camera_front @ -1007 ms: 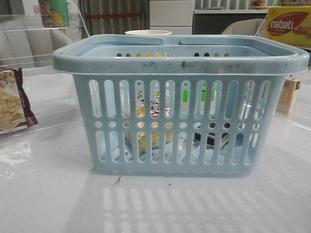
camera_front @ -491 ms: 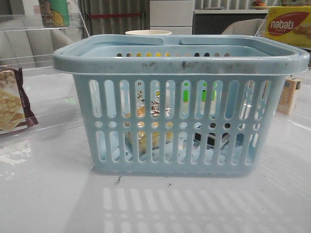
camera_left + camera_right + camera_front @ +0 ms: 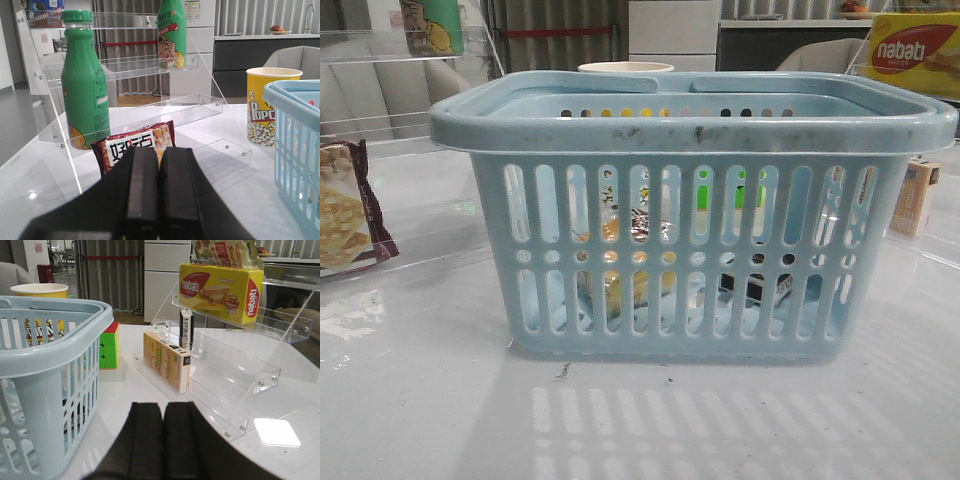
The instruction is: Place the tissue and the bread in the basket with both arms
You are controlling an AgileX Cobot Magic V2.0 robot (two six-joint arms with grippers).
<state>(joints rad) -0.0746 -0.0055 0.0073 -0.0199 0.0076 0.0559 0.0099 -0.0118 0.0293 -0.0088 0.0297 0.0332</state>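
The light blue basket (image 3: 692,128) stands in the middle of the table in the front view. Through its slots I see the bread (image 3: 625,262), a clear packet with golden-yellow contents, standing inside at the left, and the tissue (image 3: 757,290), a low black-and-white packet, lying on the basket floor at the right. The basket's side also shows in the left wrist view (image 3: 295,150) and the right wrist view (image 3: 47,390). My left gripper (image 3: 159,152) is shut and empty. My right gripper (image 3: 164,407) is shut and empty. Neither gripper shows in the front view.
A maroon-edged cracker packet (image 3: 345,210) lies left of the basket, just beyond my left gripper (image 3: 135,145), by a clear shelf with green bottles (image 3: 85,80). A popcorn cup (image 3: 267,105) stands behind the basket. On the right are a clear shelf, a yellow nabati box (image 3: 220,287), a small carton (image 3: 166,360) and a cube (image 3: 109,346).
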